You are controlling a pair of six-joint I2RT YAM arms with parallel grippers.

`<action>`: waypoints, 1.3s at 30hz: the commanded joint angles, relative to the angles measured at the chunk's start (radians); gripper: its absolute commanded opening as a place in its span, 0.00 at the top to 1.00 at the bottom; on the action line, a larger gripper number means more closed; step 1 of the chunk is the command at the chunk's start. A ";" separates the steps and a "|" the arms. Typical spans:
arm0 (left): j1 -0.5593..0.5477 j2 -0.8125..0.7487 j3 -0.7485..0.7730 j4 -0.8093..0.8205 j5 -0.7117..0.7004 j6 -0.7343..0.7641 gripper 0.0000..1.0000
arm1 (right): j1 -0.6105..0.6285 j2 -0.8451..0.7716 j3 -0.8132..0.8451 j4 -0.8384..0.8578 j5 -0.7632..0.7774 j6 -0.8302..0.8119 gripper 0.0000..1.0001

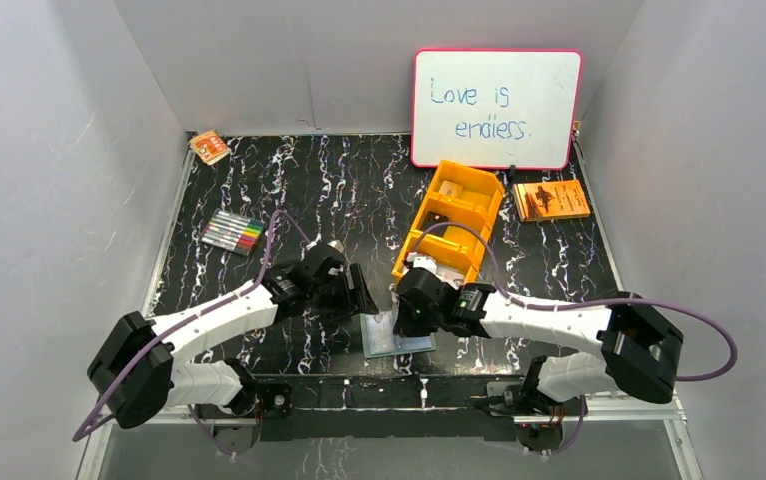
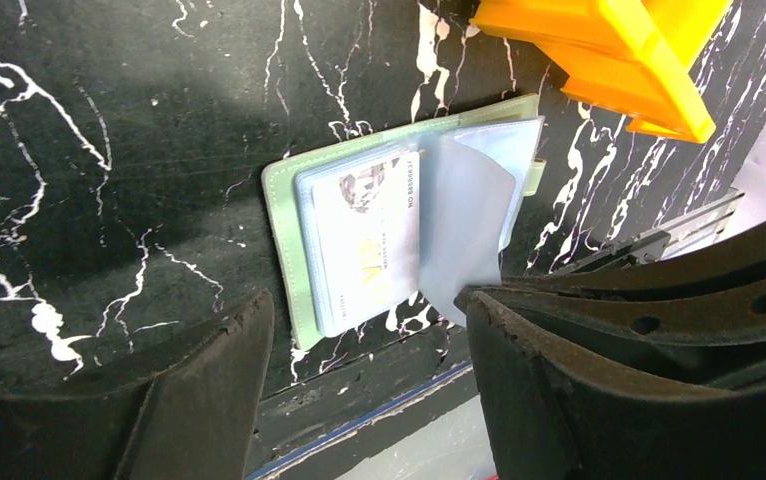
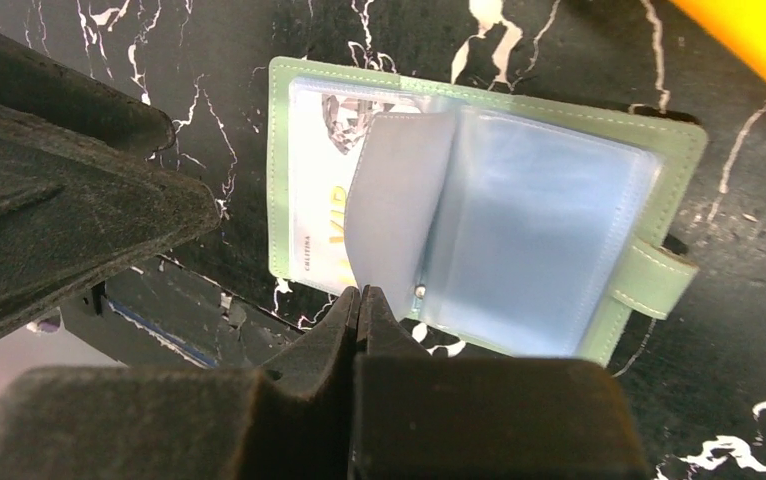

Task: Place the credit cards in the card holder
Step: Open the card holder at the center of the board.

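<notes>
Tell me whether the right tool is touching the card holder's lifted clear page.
Touching. In the right wrist view the shut right tool pinches the lower edge of the lifted page of the card holder, and the page curls up from there.

The top external view looks down from above and behind both arm bases (image 1: 259, 400) over the whole tabletop (image 1: 339, 190), while each wrist view faces steeply down from close by at the same open card holder (image 2: 281, 230).

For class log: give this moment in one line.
card holder open, card inside | right pincer shut on sleeve | left pincer open
</notes>
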 commanded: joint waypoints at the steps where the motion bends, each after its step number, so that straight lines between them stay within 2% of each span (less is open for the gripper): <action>1: -0.006 -0.053 -0.031 -0.052 -0.041 -0.010 0.32 | 0.004 0.033 0.034 0.088 -0.049 -0.021 0.94; 6: -0.007 -0.097 -0.053 -0.090 -0.080 -0.036 0.32 | 0.007 0.115 0.067 0.158 -0.141 -0.061 0.84; 11: -0.006 -0.191 -0.084 -0.132 -0.137 -0.084 0.29 | 0.018 0.186 0.136 0.167 -0.201 -0.099 0.61; 15: -0.005 -0.223 -0.079 -0.175 -0.196 -0.085 0.25 | 0.020 0.165 0.160 0.156 -0.216 -0.131 0.42; 17: -0.004 -0.235 -0.079 -0.194 -0.214 -0.089 0.23 | 0.020 0.139 0.177 0.127 -0.214 -0.154 0.36; 20: -0.004 -0.265 -0.089 -0.220 -0.243 -0.105 0.21 | 0.020 0.077 0.201 0.015 -0.105 -0.174 0.35; 23: -0.006 -0.308 -0.100 -0.245 -0.275 -0.124 0.21 | 0.003 0.004 0.161 -0.058 0.028 -0.136 0.39; 25: -0.004 -0.338 -0.113 -0.257 -0.291 -0.141 0.21 | -0.027 -0.018 0.112 -0.057 0.021 -0.107 0.44; 27: -0.004 -0.370 -0.131 -0.265 -0.299 -0.157 0.21 | -0.038 -0.008 0.070 -0.022 -0.006 -0.086 0.45; 33: -0.005 -0.444 -0.165 -0.296 -0.305 -0.169 0.21 | -0.039 0.076 0.028 0.106 -0.042 -0.037 0.38; 39: -0.006 -0.501 -0.174 -0.345 -0.312 -0.166 0.21 | -0.039 0.165 0.041 0.132 -0.037 0.003 0.36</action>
